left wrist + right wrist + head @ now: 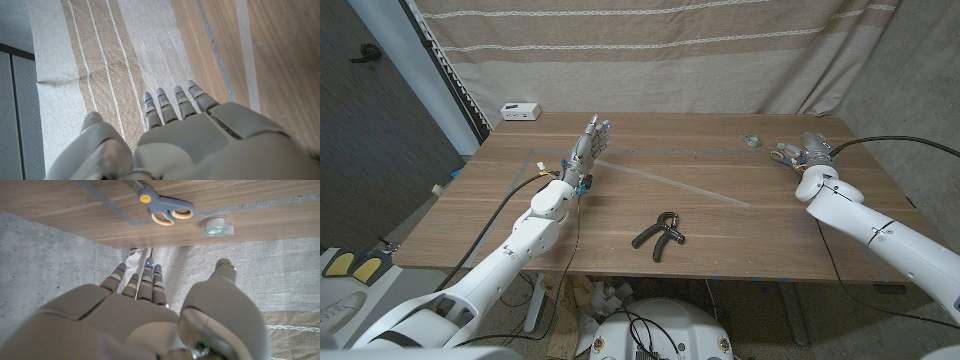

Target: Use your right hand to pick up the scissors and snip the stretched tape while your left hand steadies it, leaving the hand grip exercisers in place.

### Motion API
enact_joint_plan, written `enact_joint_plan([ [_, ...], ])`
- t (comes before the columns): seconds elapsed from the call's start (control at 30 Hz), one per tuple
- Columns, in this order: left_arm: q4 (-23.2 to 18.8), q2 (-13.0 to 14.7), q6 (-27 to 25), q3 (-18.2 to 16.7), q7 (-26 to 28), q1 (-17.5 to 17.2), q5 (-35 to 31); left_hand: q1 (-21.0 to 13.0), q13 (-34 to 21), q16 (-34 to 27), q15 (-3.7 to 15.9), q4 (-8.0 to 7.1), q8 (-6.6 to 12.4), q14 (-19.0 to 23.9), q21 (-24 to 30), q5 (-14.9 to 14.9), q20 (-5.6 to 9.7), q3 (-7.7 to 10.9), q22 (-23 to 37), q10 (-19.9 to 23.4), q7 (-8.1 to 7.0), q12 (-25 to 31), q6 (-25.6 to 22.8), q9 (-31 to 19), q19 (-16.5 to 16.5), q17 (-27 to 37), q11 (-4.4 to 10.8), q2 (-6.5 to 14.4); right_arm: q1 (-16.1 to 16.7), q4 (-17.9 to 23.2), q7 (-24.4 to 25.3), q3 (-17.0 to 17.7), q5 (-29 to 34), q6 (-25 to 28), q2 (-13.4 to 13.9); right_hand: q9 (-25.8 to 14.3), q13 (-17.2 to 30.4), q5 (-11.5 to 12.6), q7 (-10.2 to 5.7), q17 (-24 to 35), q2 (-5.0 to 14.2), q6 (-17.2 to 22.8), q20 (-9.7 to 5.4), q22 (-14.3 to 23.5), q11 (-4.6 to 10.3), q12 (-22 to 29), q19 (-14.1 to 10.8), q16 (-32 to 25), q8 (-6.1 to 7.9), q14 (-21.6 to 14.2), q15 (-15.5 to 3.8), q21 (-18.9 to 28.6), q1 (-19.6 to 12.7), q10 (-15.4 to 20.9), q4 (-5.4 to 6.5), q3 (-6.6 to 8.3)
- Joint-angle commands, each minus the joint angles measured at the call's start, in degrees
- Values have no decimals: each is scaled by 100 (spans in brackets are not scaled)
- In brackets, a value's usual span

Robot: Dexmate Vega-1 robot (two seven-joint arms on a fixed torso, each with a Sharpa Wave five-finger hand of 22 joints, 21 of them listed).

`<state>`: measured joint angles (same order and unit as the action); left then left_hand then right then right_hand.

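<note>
Grey scissors point(165, 207) lie just left of right hand point(150, 315).

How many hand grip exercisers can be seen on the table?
1. The hand grip exerciser lies near the table's front edge, about midway between the two arms. The task names several; another may be hidden, perhaps behind the right hand.

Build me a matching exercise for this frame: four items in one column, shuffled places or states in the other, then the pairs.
Items
1. grey-handled scissors with yellow-lined loops
2. black hand grip exerciser
3. clear strip of stretched tape
4. small roll of clear tape

Places or states
A. near the table's front edge, between both arms
B. lying on the table beside the tape roll, just left of the right hand
C. runs diagonally across the table from the left hand
D. round, at the table's far right

Pairs: 1-B, 2-A, 3-C, 4-D
</note>
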<state>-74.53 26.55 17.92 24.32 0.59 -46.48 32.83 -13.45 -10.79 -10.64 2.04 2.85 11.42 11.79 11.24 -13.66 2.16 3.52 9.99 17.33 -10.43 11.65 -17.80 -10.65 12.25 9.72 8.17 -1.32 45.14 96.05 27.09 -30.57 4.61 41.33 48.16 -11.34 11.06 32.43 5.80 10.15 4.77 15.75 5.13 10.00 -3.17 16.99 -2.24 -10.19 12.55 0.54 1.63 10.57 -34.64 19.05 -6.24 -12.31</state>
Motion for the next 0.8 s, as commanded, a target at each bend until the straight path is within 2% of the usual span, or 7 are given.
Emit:
enact_joint_plan([
  [0.03, -81, 38, -76, -1, 32, -15, -9, -60, -17, 12, 621, 48, 3, 26, -15, -15, 329, 20, 15, -14, 27, -2, -15, -20, -5, 31, -8, -31, -121, -117, -110, -69, 36, 158, -47, -10, 30, 6, 20, 13, -1, 90, 21, 19, -12, 52, 22, -26, 68, -4, 43, 20, -86, 102, -29, -42],
  [0.23, -16, 19, -42, 4, -23, 31, -1, -65, -17, 12, 621, 56, 2, 24, -15, -16, 329, 20, 15, -15, 36, -2, -16, -20, -8, 31, -8, -33, -241, -186, -283, -144, 23, 315, -29, -13, 33, 2, 48, 13, 2, 113, 9, 19, -10, 60, 22, -21, 71, 5, 63, 26, -90, 129, -25, -45],
  [0.27, -9, 17, -34, 3, -28, 36, 1, -65, -17, 12, 621, 56, 2, 24, -15, -16, 329, 20, 15, -16, 32, -3, -15, -20, -8, 31, -7, -33, -244, -189, -298, -152, 23, 292, -14, -17, 35, 0, 30, 14, 5, 80, 21, 19, 3, 47, 41, -13, 58, 29, 59, 21, -89, 97, -23, -46],
  [0.3, -6, 18, -28, 3, -31, 40, -4, -66, -17, 12, 618, 57, 2, 24, -15, -17, 329, 20, 15, -13, 34, -1, -15, -20, -8, 31, -13, -34, -249, -189, -317, -158, 20, 288, -3, -32, 46, -9, -79, 17, 17, -34, 37, 21, 50, 3, 74, -3, 14, 90, 15, 23, -86, -19, -11, -52],
  [0.47, 11, 20, -12, -3, -47, 48, 1, -68, -18, 12, 623, 62, 2, 23, -14, -18, 332, 20, 15, -10, 37, 0, -16, -20, -8, 31, -21, -35, -325, -184, -386, -241, 66, 432, 15, -41, 57, -14, -106, 17, 24, -66, 45, 21, 44, -10, 120, 15, 4, 156, 18, 11, -87, -62, -7, -53],
  [0.63, 31, 9, 6, -8, -69, 50, 20, -71, -18, 11, 622, 68, -1, 24, -14, -19, 333, 19, 15, -7, 35, 1, -11, -20, -10, 31, -24, -36, -449, -177, -506, -365, 130, 671, 24, -49, 70, -17, -92, 17, 39, -93, 62, 21, 22, -18, 148, 17, -3, 188, 62, 7, -97, -100, -6, -48],
  [0.8, 25, 16, -17, -10, -66, 41, 30, -72, -18, 11, 626, 72, 0, 22, -13, -20, 331, 19, 15, -16, 45, -2, -13, -20, -10, 31, -14, -36, -519, -191, -640, -442, 143, 694, 73, -59, 85, -17, -30, 16, 61, -105, 87, 21, 2, -12, 196, 17, -1, 218, 96, -2, -132, -108, -17, -32],
])
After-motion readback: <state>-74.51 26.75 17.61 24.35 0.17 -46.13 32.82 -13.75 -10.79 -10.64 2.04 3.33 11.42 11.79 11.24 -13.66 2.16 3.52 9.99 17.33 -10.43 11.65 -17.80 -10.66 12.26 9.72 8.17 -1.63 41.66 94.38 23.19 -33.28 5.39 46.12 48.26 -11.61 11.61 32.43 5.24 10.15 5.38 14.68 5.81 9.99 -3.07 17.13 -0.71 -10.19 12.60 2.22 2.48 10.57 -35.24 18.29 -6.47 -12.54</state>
